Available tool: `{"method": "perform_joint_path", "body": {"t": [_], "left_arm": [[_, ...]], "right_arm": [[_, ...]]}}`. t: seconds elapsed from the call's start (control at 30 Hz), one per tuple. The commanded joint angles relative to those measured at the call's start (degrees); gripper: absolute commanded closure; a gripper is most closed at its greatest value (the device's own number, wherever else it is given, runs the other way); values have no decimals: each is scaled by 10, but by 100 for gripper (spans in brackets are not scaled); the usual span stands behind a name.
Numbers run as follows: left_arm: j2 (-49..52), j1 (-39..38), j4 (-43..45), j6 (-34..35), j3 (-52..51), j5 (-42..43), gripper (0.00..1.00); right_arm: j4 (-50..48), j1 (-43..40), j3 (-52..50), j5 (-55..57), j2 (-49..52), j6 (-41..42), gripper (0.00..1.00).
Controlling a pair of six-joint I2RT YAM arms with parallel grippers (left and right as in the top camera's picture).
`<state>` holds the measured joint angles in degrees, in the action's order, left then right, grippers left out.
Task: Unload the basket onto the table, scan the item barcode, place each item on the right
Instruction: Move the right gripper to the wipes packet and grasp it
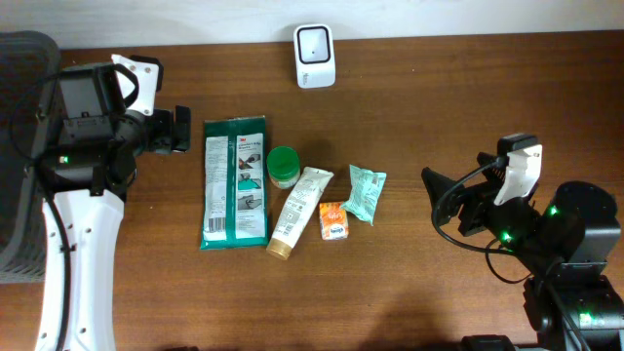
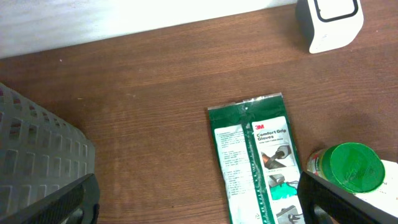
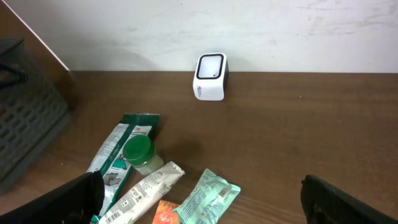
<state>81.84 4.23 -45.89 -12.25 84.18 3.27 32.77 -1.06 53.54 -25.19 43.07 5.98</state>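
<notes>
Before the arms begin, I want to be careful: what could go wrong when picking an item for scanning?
The tube sits tight between the green-lidded jar and the orange sachet, so a grasp may push neighbours. The glove pack lies flat, likely hard to pinch. Not every barcode shows from above; items may need turning.

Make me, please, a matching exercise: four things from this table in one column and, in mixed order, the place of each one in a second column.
Things
1. scanner
2. glove packet
3. orange sachet
4. mint pouch

Places
A. of the row, nearest the right claw
B. alone at the back edge of the table
C. of the row, nearest the left claw
D. next to the tube, on its mint-pouch side

Pairs: 1-B, 2-C, 3-D, 4-A
</notes>
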Motion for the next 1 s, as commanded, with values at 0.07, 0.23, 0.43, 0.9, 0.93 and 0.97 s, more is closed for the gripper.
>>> {"method": "perform_joint_path", "body": {"t": [0.07, 0.23, 0.43, 0.9, 0.93, 0.97], "left_arm": [[-8, -1, 1, -5, 12, 9, 1], [-8, -1, 1, -5, 12, 9, 1], [-8, -1, 1, -5, 12, 9, 1], [-8, -1, 1, -5, 12, 9, 1], [-8, -1, 1, -5, 12, 9, 1], [-8, -1, 1, -5, 12, 9, 1]], "right_arm": [[-2, 3, 11, -5, 0, 0, 2], [-5, 3, 11, -5, 1, 0, 2], [-9, 3, 11, 24, 11, 3, 2], [-75, 122, 11, 10, 460, 273, 44], [-75, 143, 11, 39, 460, 293, 44], [-75, 155, 11, 55, 460, 304, 44]]}}
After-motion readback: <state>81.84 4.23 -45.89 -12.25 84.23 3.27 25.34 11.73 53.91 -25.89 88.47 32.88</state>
